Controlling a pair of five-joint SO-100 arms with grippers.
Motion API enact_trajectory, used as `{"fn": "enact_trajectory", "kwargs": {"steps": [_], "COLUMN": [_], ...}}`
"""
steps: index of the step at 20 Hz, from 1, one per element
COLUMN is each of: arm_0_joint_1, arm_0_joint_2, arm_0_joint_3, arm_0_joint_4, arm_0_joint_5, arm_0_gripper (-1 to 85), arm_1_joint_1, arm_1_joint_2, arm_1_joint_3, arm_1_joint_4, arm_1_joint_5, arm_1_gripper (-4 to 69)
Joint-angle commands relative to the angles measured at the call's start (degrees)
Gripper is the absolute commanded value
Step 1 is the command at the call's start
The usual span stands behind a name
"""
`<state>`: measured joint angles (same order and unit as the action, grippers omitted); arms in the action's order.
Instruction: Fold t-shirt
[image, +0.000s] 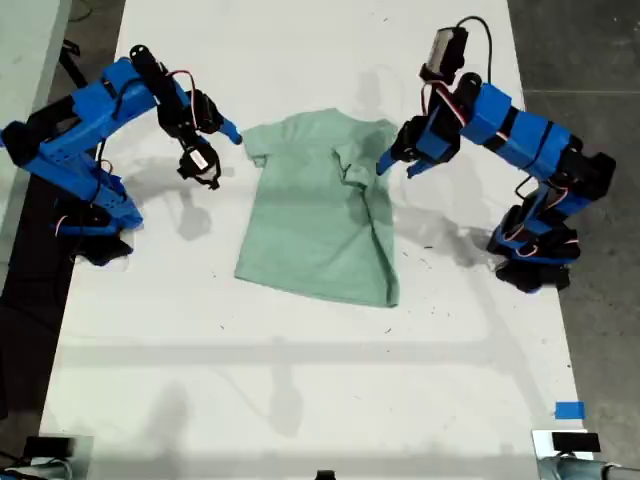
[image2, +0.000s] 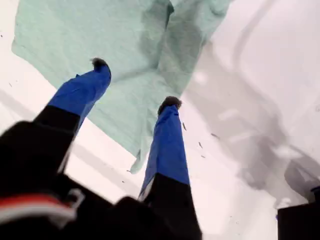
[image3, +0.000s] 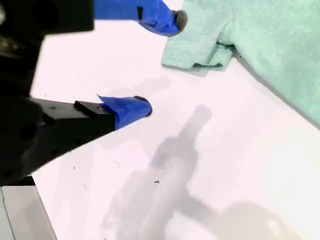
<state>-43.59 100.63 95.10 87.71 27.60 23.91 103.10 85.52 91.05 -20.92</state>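
The small, pale mint-green short-sleeved fabric t-shirt (image: 315, 205) lies near the middle of the white surface (image: 300, 380), between the 2 blue arms. We judge the fold barely begun: 1 side, on the exterior view's right, is already turned inward over the body, its sleeve tucked on top, while the other sleeve, on the exterior view's left, lies flat and spread.

My first gripper (image: 397, 165) hovers over the folded edge, fingers (image2: 170, 102) parted and holding nothing. My second gripper (image: 222, 150) hangs just beside the flat sleeve, fingers (image3: 137, 106) wide apart and empty.

What remains, as we read it: turning in that sleeve side, then folding the length.
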Motion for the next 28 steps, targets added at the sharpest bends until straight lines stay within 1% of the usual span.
{"fn": "enact_trajectory", "kwargs": {"steps": [1,8,10,17,20,21,22,23,24,28], "arm_0_joint_1": [-2.99,-6.68,-8.09,-10.63,-12.22,-12.66,-13.01,-13.45,-13.62,-13.01], "arm_0_joint_2": [-8.0,-32.08,-37.35,-51.15,-60.64,-61.52,-61.52,-61.61,-61.61,-58.8], "arm_0_joint_3": [-10.81,-29.62,-32.26,-42.01,-51.33,-52.73,-52.65,-52.56,-52.56,-50.62], "arm_0_joint_4": [0.44,0.44,-0.88,-2.29,1.05,2.11,2.2,2.46,2.9,4.83], "arm_0_joint_5": [2.55,5.8,6.24,6.59,6.33,6.33,6.42,6.5,7.03,7.38], "arm_0_gripper": [27.4,27.6,27.4,27.0,26.4,22.5,16.3,6.5,0.0,-0.1], "arm_1_joint_1": [-2.2,-2.9,-3.25,-4.31,-4.66,-4.66,-4.66,-4.75,-4.75,-4.83], "arm_1_joint_2": [7.82,20.83,22.06,22.15,22.15,22.15,22.15,22.15,22.15,22.5], "arm_1_joint_3": [3.87,15.56,16.87,17.14,17.14,17.14,17.23,17.23,17.23,17.93], "arm_1_joint_4": [-2.29,-3.87,-3.96,-4.31,-4.48,-4.48,-4.48,-4.57,-4.66,-5.01], "arm_1_joint_5": [2.55,5.45,5.71,5.98,6.15,6.15,6.15,6.15,6.15,6.24], "arm_1_gripper": [24.3,23.1,23.0,22.6,22.5,22.4,22.3,22.3,22.2,21.1]}}
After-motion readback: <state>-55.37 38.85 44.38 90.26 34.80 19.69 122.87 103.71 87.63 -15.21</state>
